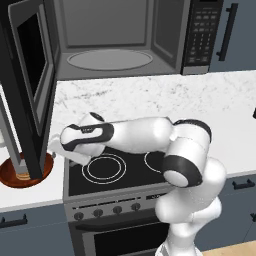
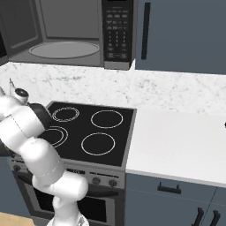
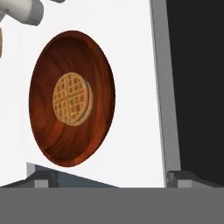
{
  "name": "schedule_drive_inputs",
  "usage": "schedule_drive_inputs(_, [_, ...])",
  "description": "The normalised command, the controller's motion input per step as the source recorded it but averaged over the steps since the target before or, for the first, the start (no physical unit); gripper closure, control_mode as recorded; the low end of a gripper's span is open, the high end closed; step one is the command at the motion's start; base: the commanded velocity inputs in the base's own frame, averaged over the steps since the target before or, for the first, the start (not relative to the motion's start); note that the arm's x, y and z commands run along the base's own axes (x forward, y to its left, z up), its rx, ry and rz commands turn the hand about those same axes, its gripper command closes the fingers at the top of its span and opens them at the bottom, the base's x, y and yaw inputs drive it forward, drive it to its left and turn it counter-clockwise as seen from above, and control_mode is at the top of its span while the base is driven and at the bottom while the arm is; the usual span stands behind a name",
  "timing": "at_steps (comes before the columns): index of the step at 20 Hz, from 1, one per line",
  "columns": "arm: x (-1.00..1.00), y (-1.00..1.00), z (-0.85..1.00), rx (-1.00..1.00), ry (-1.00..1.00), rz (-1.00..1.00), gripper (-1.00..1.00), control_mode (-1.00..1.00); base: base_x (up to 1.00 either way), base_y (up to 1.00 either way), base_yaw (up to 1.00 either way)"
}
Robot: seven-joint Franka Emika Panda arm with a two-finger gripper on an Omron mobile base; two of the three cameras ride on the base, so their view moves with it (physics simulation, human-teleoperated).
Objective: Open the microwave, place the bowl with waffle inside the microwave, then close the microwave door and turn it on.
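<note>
The microwave (image 1: 120, 37) hangs above the stove with its cavity and glass turntable (image 1: 110, 59) exposed. The microwave door (image 1: 30, 85) is swung wide open to the left. On the white counter left of the stove lies the reddish-brown bowl (image 3: 72, 98) with the waffle (image 3: 72, 99) flat at its centre. In the left base view the bowl (image 1: 15, 175) is partly hidden behind the door's lower edge. My gripper (image 3: 111, 180) hovers over the counter beside the bowl, open, with its fingertips (image 3: 41, 180) wide apart and nothing between them. The arm reaches left across the stove toward it.
The black four-ring stove (image 2: 88, 128) sits under the arm, with knobs along its front. The microwave keypad (image 1: 200, 35) is at the right of the cavity. A white bottle (image 3: 22, 11) stands just past the bowl. A broad white counter (image 2: 176, 145) stretches right of the stove.
</note>
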Motion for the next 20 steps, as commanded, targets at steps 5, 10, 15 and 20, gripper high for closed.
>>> schedule_drive_inputs(5, [0.38,0.26,-0.31,-0.05,0.00,0.00,-1.00,-1.00,0.00,0.00,0.00])
schedule_drive_inputs(10, [0.39,0.24,-0.23,-0.03,0.00,-0.01,-1.00,-1.00,0.00,0.00,0.00])
schedule_drive_inputs(15, [0.35,0.35,-0.09,-0.04,0.00,-0.02,-1.00,-1.00,0.00,0.00,0.00])
schedule_drive_inputs(20, [0.25,0.19,-0.10,-0.04,0.00,-0.01,-1.00,-1.00,0.00,0.00,0.00])
